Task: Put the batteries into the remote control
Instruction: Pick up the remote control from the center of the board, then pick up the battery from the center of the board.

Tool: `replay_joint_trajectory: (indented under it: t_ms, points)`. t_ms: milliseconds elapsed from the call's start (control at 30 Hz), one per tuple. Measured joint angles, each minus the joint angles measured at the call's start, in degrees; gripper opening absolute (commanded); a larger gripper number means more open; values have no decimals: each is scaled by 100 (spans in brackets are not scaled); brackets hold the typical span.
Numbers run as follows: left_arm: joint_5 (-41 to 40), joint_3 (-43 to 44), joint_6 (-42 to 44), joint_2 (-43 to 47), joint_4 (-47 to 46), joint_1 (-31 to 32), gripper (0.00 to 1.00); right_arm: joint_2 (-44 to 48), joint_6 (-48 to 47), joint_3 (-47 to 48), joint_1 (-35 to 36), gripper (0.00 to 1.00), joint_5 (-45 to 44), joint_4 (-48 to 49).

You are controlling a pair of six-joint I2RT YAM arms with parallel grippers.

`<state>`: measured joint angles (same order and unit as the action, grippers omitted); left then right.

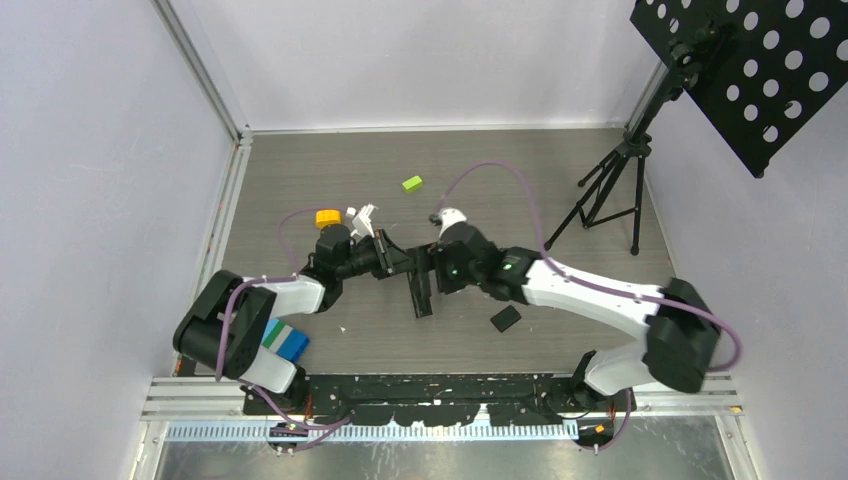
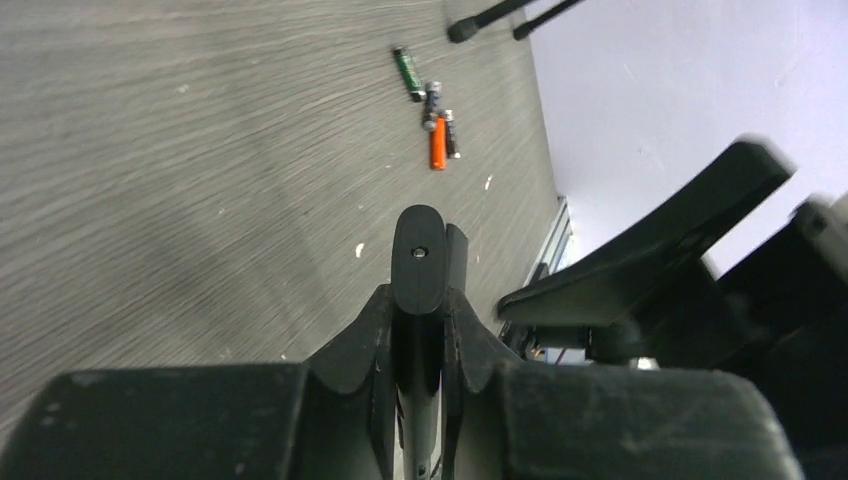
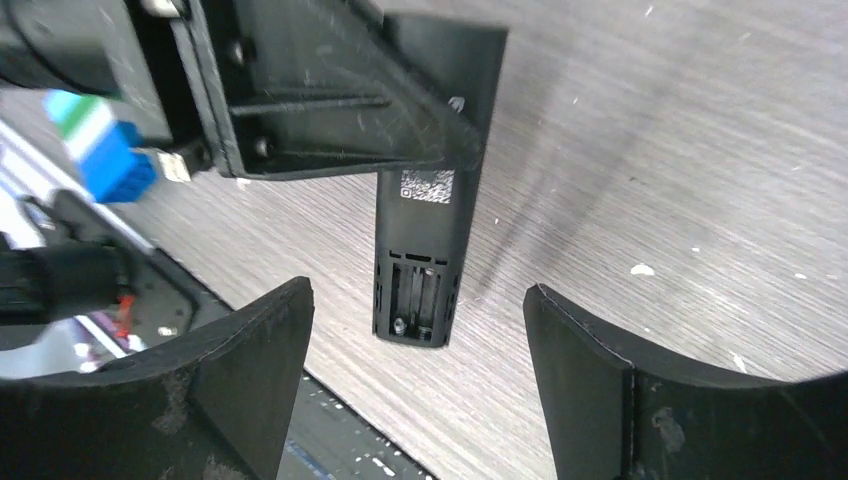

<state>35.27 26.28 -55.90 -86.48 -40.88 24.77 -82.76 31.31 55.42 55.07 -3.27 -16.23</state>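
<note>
My left gripper [image 1: 403,262] is shut on a black remote [image 1: 422,292] and holds it edge-on near the table's middle. The left wrist view shows the remote's end [image 2: 418,255] sticking out between my jaws. In the right wrist view the remote [image 3: 422,250] hangs from the left gripper [image 3: 300,90]; its battery compartment [image 3: 413,300] is open and empty. My right gripper [image 3: 415,345] is open and empty, its fingers on either side of the remote's lower end without touching it. Several batteries [image 2: 432,110], dark, green and one orange [image 2: 437,152], lie together on the table beyond the remote.
A black battery cover [image 1: 506,318] lies right of the remote. A green block [image 1: 411,183] and an orange-yellow object [image 1: 327,217] lie further back. A blue-green block [image 1: 285,340] sits near the left base. A tripod [image 1: 610,185] stands at back right.
</note>
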Motion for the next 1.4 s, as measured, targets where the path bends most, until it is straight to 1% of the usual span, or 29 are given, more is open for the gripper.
replay_joint_trajectory:
  t_ms: [167,233,300,367,467,567,700,867,1033,1167,1233,1333,1400]
  points:
    - [369,111,796,605,219,0,0,1338,87,-151,-350,79,-96,-166]
    - [581,114,1091,831,210,0,0,1921,234,-374,-520,73,-284,-249]
    - [780,114,1287,960,192,2,0,2284,402,-540,-686,65,-514,-426]
    - [979,114,1440,1091,195,2,0,2396,638,-610,-872,55,-826,-754]
    - [1174,114,1617,1287,214,2,0,2188,1023,-614,-1141,42,-1331,-1342]
    - [1281,114,1744,1486,219,2,0,1790,1429,-612,-1425,36,-1709,-1947]
    - [1287,116,1827,1628,251,2,0,1272,1864,-636,-1768,36,-1996,-2586]
    - [1268,120,1902,1655,426,2,0,979,2020,-719,-1928,37,-2192,-2865]
    - [1226,120,1912,1655,535,2,0,651,1982,-831,-2146,37,-2168,-2708]
    - [1202,120,1910,1655,562,2,0,317,1829,-839,-2406,45,-2135,-2433]
    - [1185,120,1908,1657,564,2,0,160,1679,-839,-2535,47,-2061,-2225]
    - [1167,120,1910,1661,590,2,0,-146,1445,-839,-2702,46,-1906,-1897]
    - [1137,125,1921,1663,634,2,0,-343,1327,-839,-2785,41,-1832,-1746]
